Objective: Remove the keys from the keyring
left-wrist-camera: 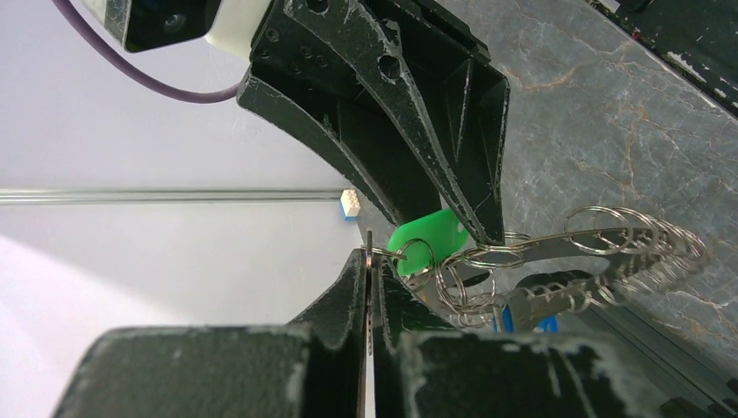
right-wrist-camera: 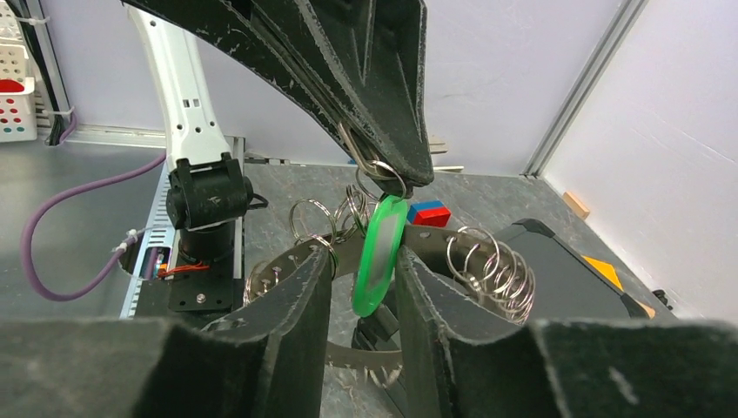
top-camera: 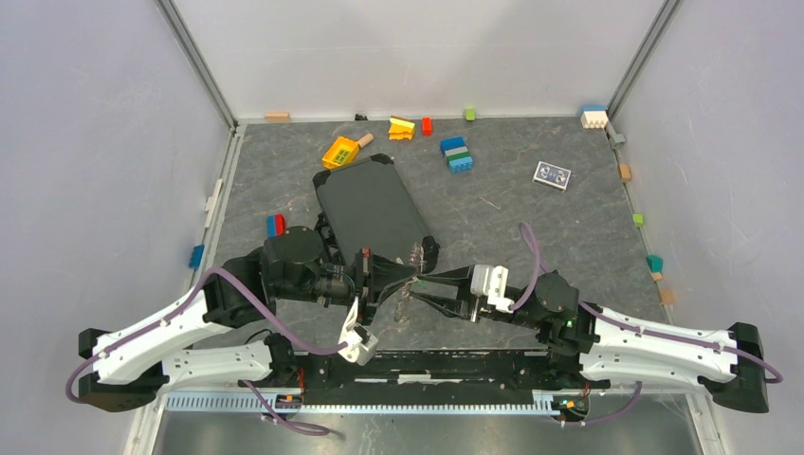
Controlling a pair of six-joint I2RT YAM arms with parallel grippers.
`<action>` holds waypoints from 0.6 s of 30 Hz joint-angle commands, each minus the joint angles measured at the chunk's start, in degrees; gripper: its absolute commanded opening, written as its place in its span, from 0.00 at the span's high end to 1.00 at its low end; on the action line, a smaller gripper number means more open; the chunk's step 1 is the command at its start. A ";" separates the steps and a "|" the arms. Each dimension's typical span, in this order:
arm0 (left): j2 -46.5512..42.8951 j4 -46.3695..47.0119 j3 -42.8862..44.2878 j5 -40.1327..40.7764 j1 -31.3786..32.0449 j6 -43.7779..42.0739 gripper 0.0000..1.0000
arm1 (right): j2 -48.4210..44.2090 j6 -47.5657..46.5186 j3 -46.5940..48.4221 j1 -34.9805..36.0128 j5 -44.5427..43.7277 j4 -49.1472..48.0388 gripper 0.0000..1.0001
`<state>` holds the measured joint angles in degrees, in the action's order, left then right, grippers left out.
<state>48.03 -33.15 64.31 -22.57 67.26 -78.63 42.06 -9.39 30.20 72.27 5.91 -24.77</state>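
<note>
1. The left arm [top-camera: 161, 327] and right arm [top-camera: 664, 341] are built from long white shells with rounded ends, joined by bulky black joint housings.
2. A purple cable [top-camera: 226, 272] runs along the left arm, and a second purple cable [top-camera: 537, 258] rises near the right wrist.
3. The left hand [top-camera: 414, 275] and right hand [top-camera: 424, 286] are black, and each has two tapering, wedge-shaped fingers [right-wrist-camera: 287, 296].
4. The fingers are scuffed, with pale scratches and chipped edges.
5. Round screw holes [left-wrist-camera: 384, 66] dot the right hand's fingers.
6. A white block [top-camera: 490, 282] sits just behind the right hand.
</note>
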 commanded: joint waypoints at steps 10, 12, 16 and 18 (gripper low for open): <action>-0.78 2.56 0.46 -0.55 0.23 1.37 0.98 | -3.53 0.15 1.71 0.11 0.40 -0.97 0.45; -0.77 2.64 0.46 -0.55 0.20 1.33 0.98 | -4.01 0.33 1.54 0.10 0.14 -1.31 0.49; -0.75 2.65 0.55 -0.55 0.20 1.31 0.98 | -4.40 0.25 1.05 0.15 -0.92 -1.59 0.54; -0.75 2.65 0.51 -0.55 0.22 1.37 0.98 | -4.28 0.41 0.94 0.10 -0.53 -1.51 0.49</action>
<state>48.05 -33.12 64.31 -22.59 67.26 -78.63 38.17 -9.19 30.20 72.27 6.09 -24.32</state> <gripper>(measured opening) 0.044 0.465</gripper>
